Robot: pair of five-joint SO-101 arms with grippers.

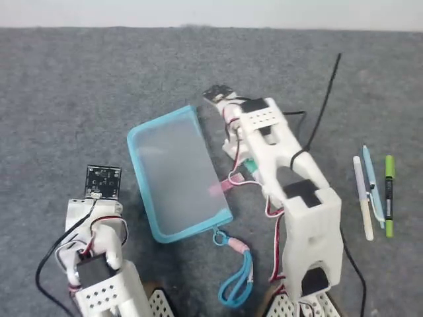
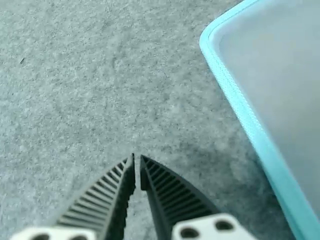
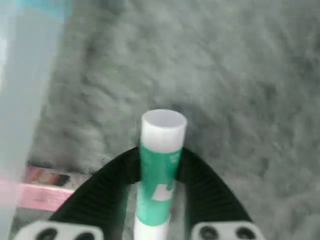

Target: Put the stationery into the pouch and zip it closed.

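On felt (image 1: 79,86), one pouch (image 1: 177,173), three pens (image 1: 373,189), one green stick (image 3: 159,165)

Lying flat, slantwise: pouch (image 1: 175,175), translucent, teal-edged, trailing a teal wrist strap (image 1: 236,277) from its near corner.
Standing clamped in right gripper (image 3: 160,155), just beside pouch: green-and-white stick (image 3: 159,165).
Lying at pouch's edge: pink piece (image 1: 217,189).
Lying side by side, well apart from pouch: white pen (image 1: 363,198), blue pen (image 1: 372,188), green pen (image 1: 388,195).

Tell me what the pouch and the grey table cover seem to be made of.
The pouch: frosted, see-through soft plastic, likely vinyl, with turquoise edging, perhaps fabric; grey shows dimly through. The table cover: matte grey felt or short-pile carpet, visibly fuzzy fibres.
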